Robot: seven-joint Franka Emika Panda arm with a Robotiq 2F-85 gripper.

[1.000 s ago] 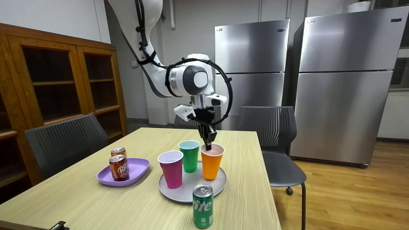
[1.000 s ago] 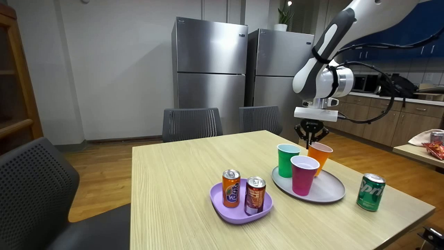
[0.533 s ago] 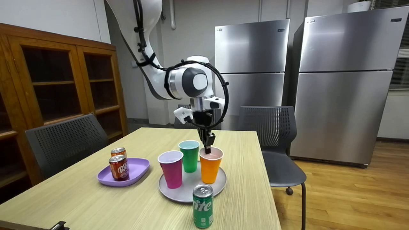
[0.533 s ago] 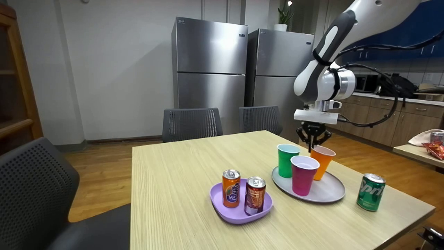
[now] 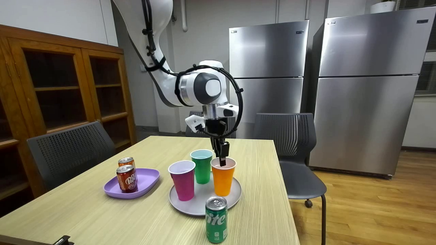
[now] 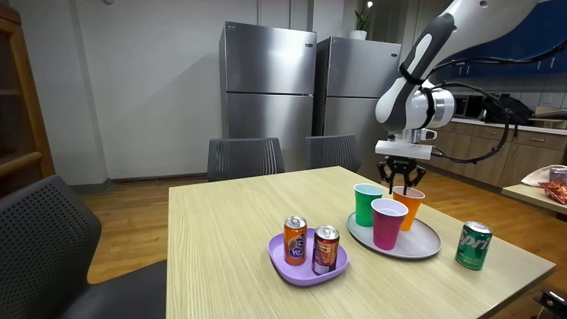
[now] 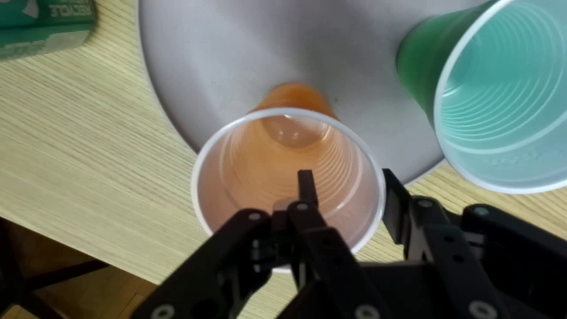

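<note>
Nearest in an exterior view, a green Sprite can (image 5: 216, 219) stood upright on the pale, wood-grained table (image 5: 102, 217), its lettering partly turned out of sight; a corner of the wrist view cut it short. Just beyond lay a round, matte gray plate (image 5: 196, 207), its near rim covered in part by the can. A tapered magenta cup (image 5: 184, 185) with a white rim stood on the plate's left side. Farther left, a shallow purple tray (image 5: 148, 182) with rounded corners carried a Dr Pepper can (image 5: 127, 178), which largely hid the orange Fanta can (image 6: 295, 240) behind it. The orange cup (image 5: 223, 178) stood upright on the right side of the plate, smooth and tapered outside, its pale interior ringed with fine ridges. At its mouth was the black hand (image 6: 398, 192), fingers spread: one inside the cup, the other just outside its wall; whether either touched the wall was hard to make out. A green cup (image 5: 202, 170) stood farther back, cropped by the wrist view's edge. Beyond were dark, perforated chairs (image 5: 284, 136), one largely blocked by the arm (image 5: 201, 86), and two brushed-steel refrigerators (image 5: 269, 98). Both exterior views cut off the arm at the top.
</note>
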